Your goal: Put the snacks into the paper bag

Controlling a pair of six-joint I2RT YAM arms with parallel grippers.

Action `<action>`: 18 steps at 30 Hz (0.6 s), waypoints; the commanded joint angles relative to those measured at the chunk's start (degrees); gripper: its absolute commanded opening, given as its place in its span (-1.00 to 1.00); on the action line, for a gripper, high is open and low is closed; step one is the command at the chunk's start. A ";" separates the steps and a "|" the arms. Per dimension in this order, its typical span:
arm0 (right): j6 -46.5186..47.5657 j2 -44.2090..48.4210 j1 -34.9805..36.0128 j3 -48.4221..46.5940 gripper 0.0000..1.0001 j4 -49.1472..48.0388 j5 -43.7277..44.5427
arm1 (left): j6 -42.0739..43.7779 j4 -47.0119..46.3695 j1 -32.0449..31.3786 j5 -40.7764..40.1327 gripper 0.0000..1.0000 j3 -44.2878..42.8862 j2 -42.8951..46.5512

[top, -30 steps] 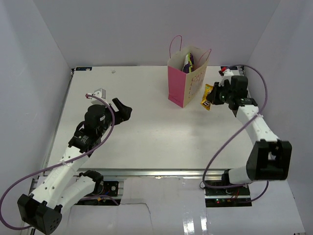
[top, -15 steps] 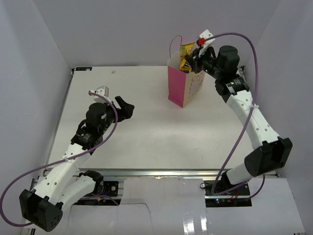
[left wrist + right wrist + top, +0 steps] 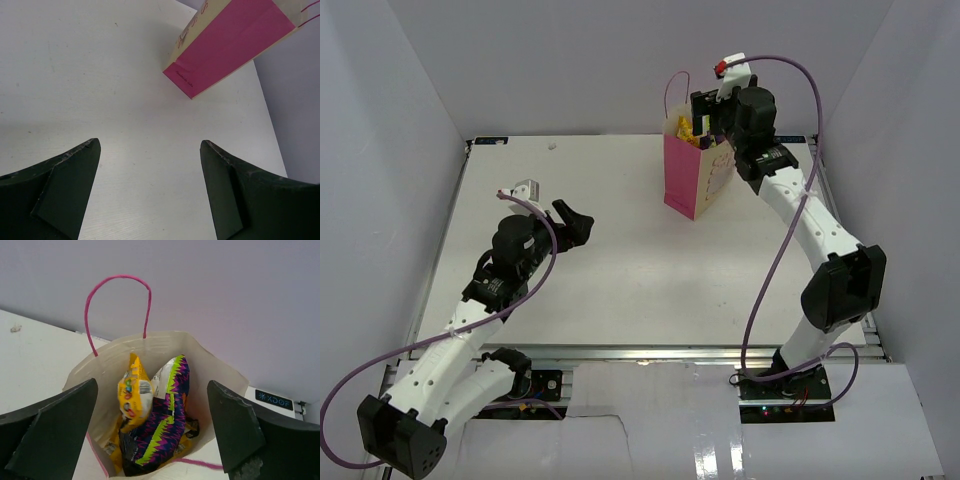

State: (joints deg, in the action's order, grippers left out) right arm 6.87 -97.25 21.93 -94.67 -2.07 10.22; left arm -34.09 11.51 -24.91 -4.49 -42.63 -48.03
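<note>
The paper bag (image 3: pixel 692 172) stands upright at the back of the table, pink side panel toward me, with its pink cord handles (image 3: pixel 118 286) up. My right gripper (image 3: pixel 705 112) hovers just over its mouth, open and holding nothing. Looking in at a slant, the right gripper (image 3: pixel 152 385) frames the bag's inside. A yellow packet (image 3: pixel 134 395) lies loose on top of the purple zigzag chip bag (image 3: pixel 165 427), with more yellow wrappers (image 3: pixel 114 452) beneath. My left gripper (image 3: pixel 576 225) is held well above the table's left middle, open and empty. The left gripper (image 3: pixel 150 144) faces the bag's pink panel (image 3: pixel 230 45).
White enclosure walls (image 3: pixel 410 110) close in the table (image 3: pixel 610 260) on three sides. A black labelled box (image 3: pixel 272 400) sits at the table's back right edge, behind the bag. A small speck (image 3: pixel 552 146) lies near the back edge.
My right gripper lifted a yellow packet from the table beside the bag up over the bag's mouth, then opened; the packet now lies inside. The left arm barely moved.
</note>
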 commanded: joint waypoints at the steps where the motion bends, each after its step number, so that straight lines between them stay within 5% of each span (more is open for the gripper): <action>1: 2.35 5.67 0.30 -3.13 0.86 1.93 -5.10 | 0.77 -0.96 0.21 0.71 0.82 -1.05 0.48; 6: 5.07 10.32 0.30 -6.23 0.80 18.74 -12.51 | 4.81 -0.26 0.21 0.63 0.83 -3.95 -0.40; 12: 5.87 22.70 -1.88 16.95 0.80 21.06 4.17 | 7.19 0.45 0.21 0.18 0.83 -5.71 -0.40; 18: 5.87 34.14 -8.39 30.76 0.80 20.52 7.62 | 7.72 0.80 0.21 1.50 0.84 -7.64 -3.82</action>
State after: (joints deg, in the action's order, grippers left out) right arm 12.08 -67.37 15.42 -66.78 18.37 13.06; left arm -27.66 12.03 -24.91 -4.05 -47.64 -50.19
